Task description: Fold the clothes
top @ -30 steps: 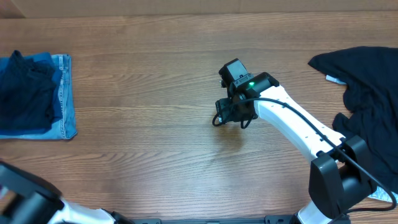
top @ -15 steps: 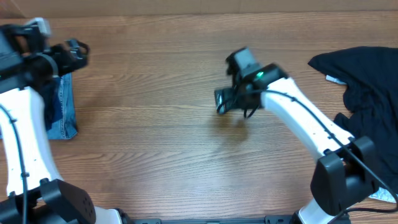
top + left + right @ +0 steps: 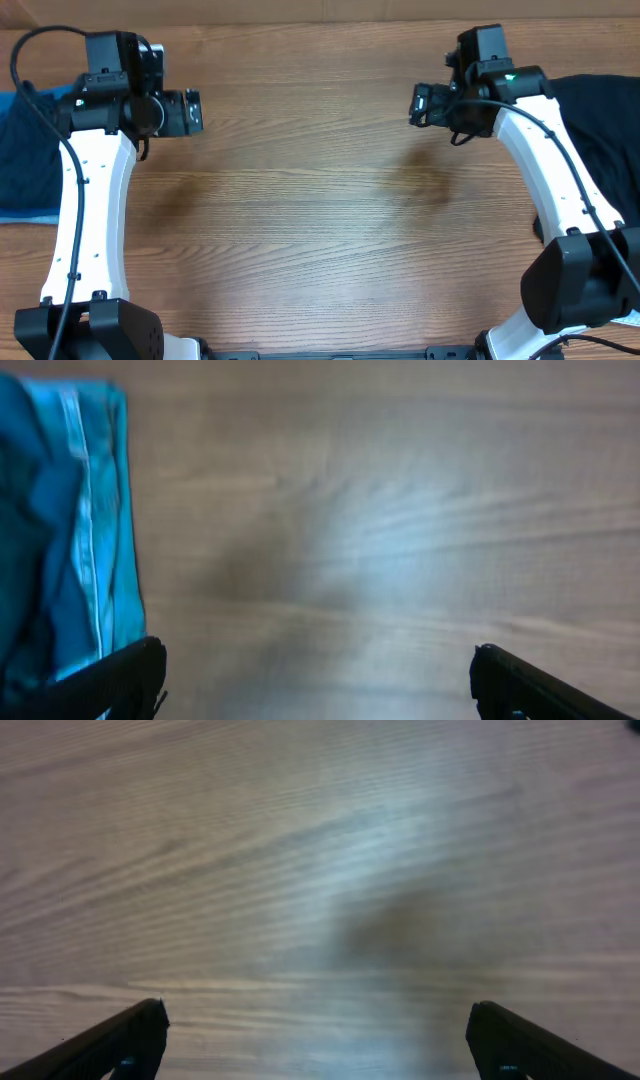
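Observation:
A folded stack of blue clothes [image 3: 25, 160] lies at the table's left edge, partly hidden by my left arm; its edge shows in the left wrist view [image 3: 60, 530]. A crumpled black garment [image 3: 605, 140] lies at the right edge. My left gripper [image 3: 192, 111] hangs open and empty above bare wood, right of the blue stack; its fingertips frame the left wrist view [image 3: 318, 680]. My right gripper [image 3: 418, 105] hangs open and empty above bare wood, left of the black garment; its fingertips show in the right wrist view [image 3: 318, 1040].
The wooden table [image 3: 320, 220] spans the view. A white label shows at the lower right corner [image 3: 620, 318] by the black garment.
The left arm swung in from the lower left to above the table beside the blue stack. The right arm moved from the table's middle toward the upper right.

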